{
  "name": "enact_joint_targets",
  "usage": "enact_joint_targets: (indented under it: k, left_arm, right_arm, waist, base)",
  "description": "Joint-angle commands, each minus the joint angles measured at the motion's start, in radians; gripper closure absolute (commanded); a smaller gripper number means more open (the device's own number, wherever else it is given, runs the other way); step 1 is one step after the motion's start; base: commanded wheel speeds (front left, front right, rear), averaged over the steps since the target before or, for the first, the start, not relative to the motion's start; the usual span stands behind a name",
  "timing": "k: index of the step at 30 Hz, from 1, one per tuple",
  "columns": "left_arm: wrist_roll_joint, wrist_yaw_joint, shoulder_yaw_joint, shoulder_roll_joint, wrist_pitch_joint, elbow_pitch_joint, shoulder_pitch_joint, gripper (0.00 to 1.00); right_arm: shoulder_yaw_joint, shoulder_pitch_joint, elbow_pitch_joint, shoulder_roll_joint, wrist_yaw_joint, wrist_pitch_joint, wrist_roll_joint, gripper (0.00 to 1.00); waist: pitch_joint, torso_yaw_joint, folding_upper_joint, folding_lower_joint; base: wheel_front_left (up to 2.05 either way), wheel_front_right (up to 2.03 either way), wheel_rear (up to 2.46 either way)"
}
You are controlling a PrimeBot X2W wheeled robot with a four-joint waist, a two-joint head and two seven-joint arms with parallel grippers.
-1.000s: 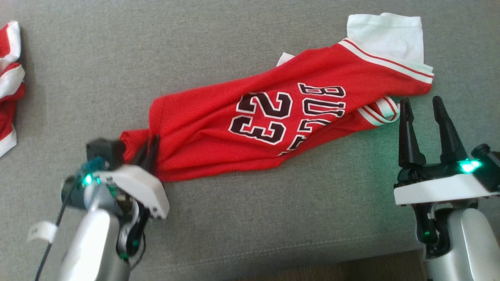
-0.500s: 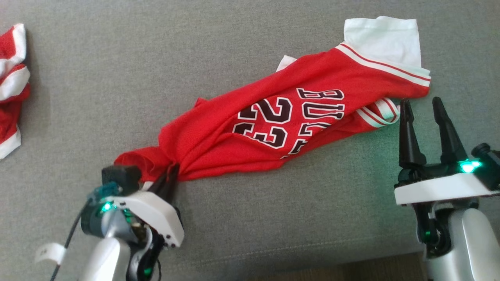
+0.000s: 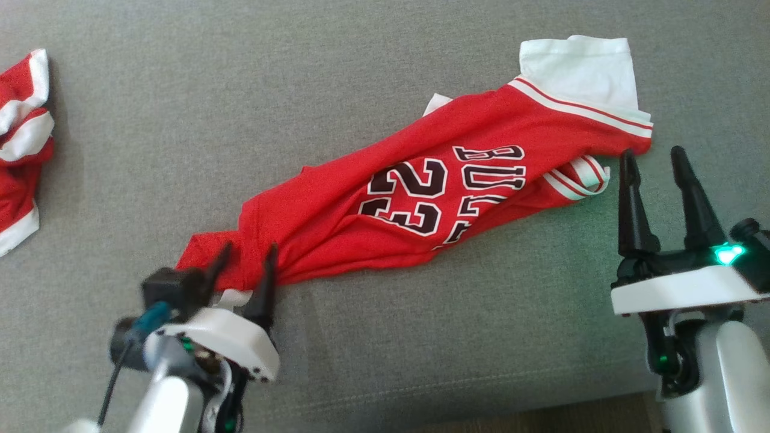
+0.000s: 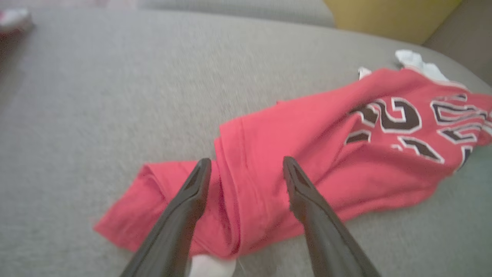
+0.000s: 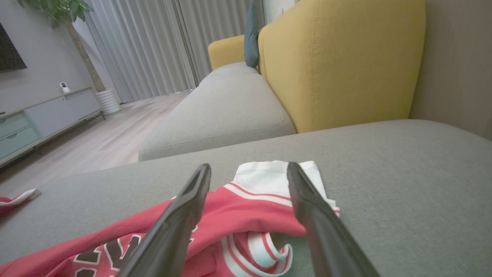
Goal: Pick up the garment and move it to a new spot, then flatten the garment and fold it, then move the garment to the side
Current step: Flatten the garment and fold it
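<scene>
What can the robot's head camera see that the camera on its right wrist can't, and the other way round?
Head view: the left gripper, open over the bunched lower end of the red jersey, plus the jersey's full length with its number 23.

Right wrist view: the room beyond, with a yellow sofa backrest, grey curtains, a potted plant and a low cabinet.

Both: the jersey, its white sleeve, the open right gripper beside that end, and the grey sofa seat.
</scene>
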Motion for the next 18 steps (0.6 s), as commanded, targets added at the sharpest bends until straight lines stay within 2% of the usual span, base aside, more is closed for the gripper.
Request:
enact_joint_targets:
  k: [1, 2, 6, 9, 18]
  left_arm:
    - [0.029, 0.019, 0.049, 0.01, -0.07, -0.053, -0.049, 0.0]
    - [0.029, 0.019, 0.049, 0.01, -0.07, -0.053, -0.049, 0.0]
    - [0.064, 0.048, 0.075, 0.01, -0.207, -0.077, -0.079, 0.0]
    - [0.078, 0.062, 0.095, 0.016, -0.266, -0.087, -0.098, 0.0]
    - [0.085, 0.071, 0.127, 0.045, -0.296, -0.08, -0.092, 0.0]
  right_arm:
    - [0.011, 0.006, -0.05, -0.007, -0.001, 0.002, -0.014, 0.0]
    - [0.011, 0.006, -0.05, -0.007, -0.001, 0.002, -0.014, 0.0]
    - [-0.003, 0.004, -0.074, -0.014, -0.001, 0.011, -0.035, 0.0]
    - [-0.009, 0.007, -0.09, -0.018, -0.001, 0.022, -0.046, 0.0]
    - [0.003, 0.039, -0.111, -0.025, -0.001, 0.05, -0.066, 0.0]
  waist:
    - [-0.004, 0.0, 0.0, 0.0]
    - [-0.004, 0.0, 0.0, 0.0]
    - [-0.015, 0.0, 0.0, 0.0]
    - [-0.024, 0.001, 0.0, 0.0]
    - [-0.049, -0.002, 0.0, 0.0]
  base:
    - [0.0, 0.0, 0.0]
    - [0.0, 0.0, 0.0]
    - [0.0, 0.0, 0.0]
    - [0.0, 0.0, 0.0]
    - [0.0, 0.0, 0.0]
